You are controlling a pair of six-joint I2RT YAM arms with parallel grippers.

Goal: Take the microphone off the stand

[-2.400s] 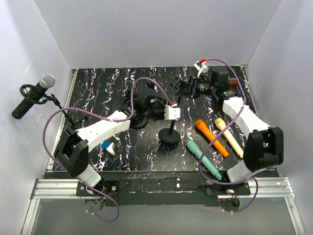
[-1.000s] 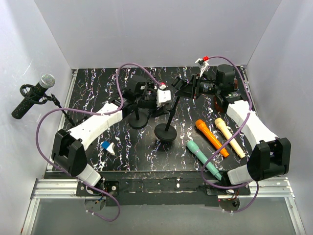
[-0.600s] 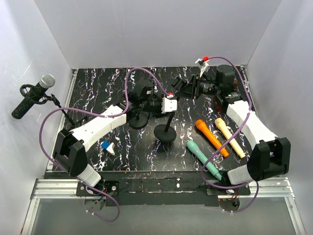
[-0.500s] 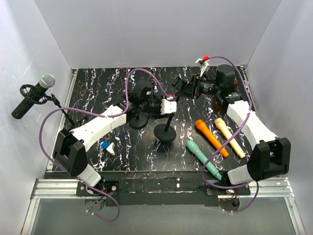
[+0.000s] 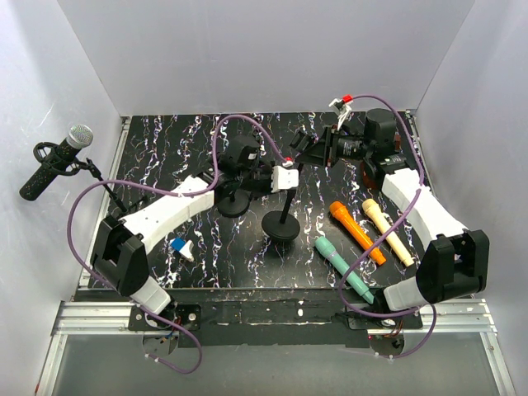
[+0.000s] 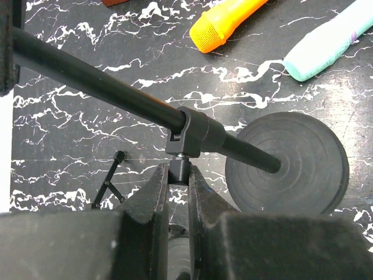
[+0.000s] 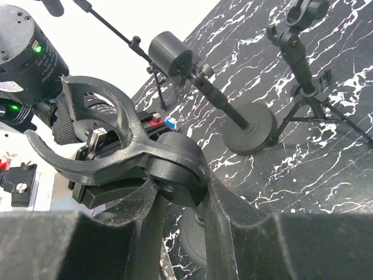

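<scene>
Left wrist view: left fingers (image 6: pixel 152 204) closed tight on the small knob (image 6: pixel 179 170) under the collar (image 6: pixel 195 131) of the round-base stand (image 6: pixel 105 87), whose slanted rod runs down to its disc base (image 6: pixel 291 163) on the bench (image 6: pixel 70 146). A second ago, in the top external view, these fingers stood slightly open beside the rod; they have since shut. Right fingers (image 7: pixel 224 227): a little higher, unchanged in spread, clamped on the joint of the empty clip (image 7: pixel 99 140) at the top of the same stand. Disc base shifted only slightly. Microphone (image 5: pixel 56 162), black handle, silver head: unmoved, seated in its tripod stand (image 5: pixel 103 183) at the bench's left edge against the wall, well apart from both arms. Orange microphone (image 5: pixel 356 231), cream microphone (image 5: pixel 386 231) and teal microphone (image 5: pixel 342 268): lying at right, unmoved.
</scene>
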